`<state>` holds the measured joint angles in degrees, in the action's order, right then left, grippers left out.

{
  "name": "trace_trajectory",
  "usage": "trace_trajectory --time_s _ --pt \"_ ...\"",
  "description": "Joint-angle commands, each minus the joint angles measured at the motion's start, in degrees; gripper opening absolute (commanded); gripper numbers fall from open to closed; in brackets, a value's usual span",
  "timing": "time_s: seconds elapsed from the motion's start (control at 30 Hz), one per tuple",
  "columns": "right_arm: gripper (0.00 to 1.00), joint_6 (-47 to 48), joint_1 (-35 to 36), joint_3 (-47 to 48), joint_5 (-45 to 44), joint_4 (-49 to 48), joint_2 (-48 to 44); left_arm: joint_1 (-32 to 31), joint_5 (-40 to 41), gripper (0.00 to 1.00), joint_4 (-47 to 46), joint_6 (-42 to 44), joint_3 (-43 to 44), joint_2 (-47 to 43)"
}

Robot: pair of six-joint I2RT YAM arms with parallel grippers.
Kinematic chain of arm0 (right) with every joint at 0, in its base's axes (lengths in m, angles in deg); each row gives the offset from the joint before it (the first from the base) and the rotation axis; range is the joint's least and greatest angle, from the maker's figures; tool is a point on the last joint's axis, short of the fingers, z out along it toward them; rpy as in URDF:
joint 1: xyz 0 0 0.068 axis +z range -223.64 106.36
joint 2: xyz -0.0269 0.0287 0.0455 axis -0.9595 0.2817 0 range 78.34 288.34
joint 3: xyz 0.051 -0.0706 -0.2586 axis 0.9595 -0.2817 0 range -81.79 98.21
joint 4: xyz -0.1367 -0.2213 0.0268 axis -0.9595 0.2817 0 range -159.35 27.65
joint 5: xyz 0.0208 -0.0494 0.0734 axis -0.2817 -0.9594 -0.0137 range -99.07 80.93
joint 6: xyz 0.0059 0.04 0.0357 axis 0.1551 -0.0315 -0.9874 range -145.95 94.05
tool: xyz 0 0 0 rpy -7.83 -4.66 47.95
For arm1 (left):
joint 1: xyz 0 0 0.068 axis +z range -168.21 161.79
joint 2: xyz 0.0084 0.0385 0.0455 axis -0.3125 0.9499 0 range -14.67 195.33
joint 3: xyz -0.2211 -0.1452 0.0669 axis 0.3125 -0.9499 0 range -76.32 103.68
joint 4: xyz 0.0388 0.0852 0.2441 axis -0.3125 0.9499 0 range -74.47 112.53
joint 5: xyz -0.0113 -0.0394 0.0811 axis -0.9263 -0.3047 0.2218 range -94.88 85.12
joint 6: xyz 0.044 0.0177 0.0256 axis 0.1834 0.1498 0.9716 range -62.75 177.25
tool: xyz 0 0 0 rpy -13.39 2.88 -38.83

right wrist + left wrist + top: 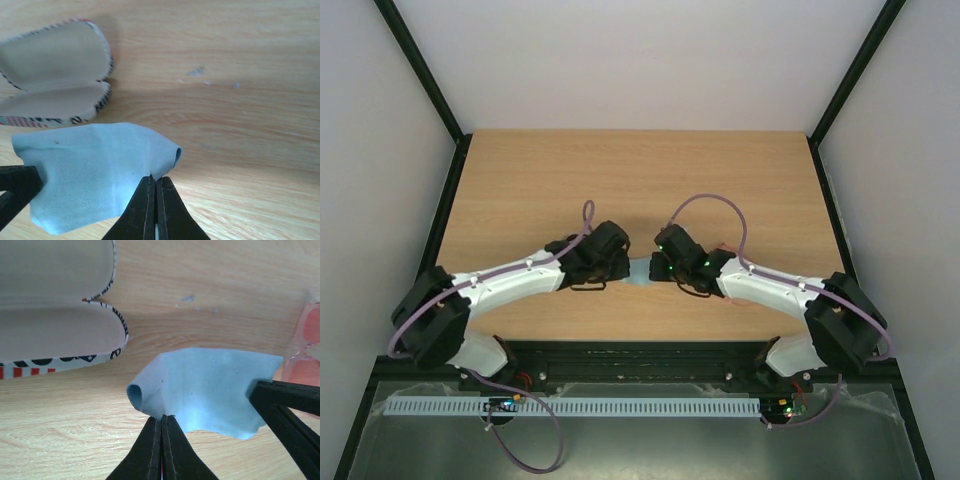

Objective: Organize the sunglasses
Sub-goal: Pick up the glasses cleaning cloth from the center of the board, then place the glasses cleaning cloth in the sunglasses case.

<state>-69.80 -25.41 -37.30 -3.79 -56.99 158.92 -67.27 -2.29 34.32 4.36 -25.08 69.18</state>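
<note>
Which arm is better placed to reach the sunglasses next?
Probably the right: the sunglasses lie beside the right fingers, with the blue cloth between them and the left fingers.

Light blue cloth (210, 385) is pictured spread out between both grippers and raised off the wooden bench (225, 285), toward the middle of its near edge, with one corner curled into a small roll. Just beside it, an oblong case (55, 330) is laid open on the bench, its pale grey lining turned into view and its rim trimmed with stars and red stripes. A few faint specks (188, 298) are seen on the wood near the cloth.
</note>
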Motion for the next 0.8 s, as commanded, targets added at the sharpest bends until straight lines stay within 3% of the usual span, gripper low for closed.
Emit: trace_trajectory --time_s 0.0,0.37,0.77 --pt "0.01 1.22 0.11 4.77 0.27 2.47 -0.34 2.02 1.31 0.02 5.29 2.33 2.63 -3.96" --pt "0.01 4.14 0.24 19.65 2.27 3.30 11.07 13.61 1.68 0.02 12.90 8.25 3.08 -11.31" --pt "0.01 3.67 1.58 27.20 5.99 4.30 20.89 22.09 -2.11 0.02 15.41 14.00 2.57 -9.12"
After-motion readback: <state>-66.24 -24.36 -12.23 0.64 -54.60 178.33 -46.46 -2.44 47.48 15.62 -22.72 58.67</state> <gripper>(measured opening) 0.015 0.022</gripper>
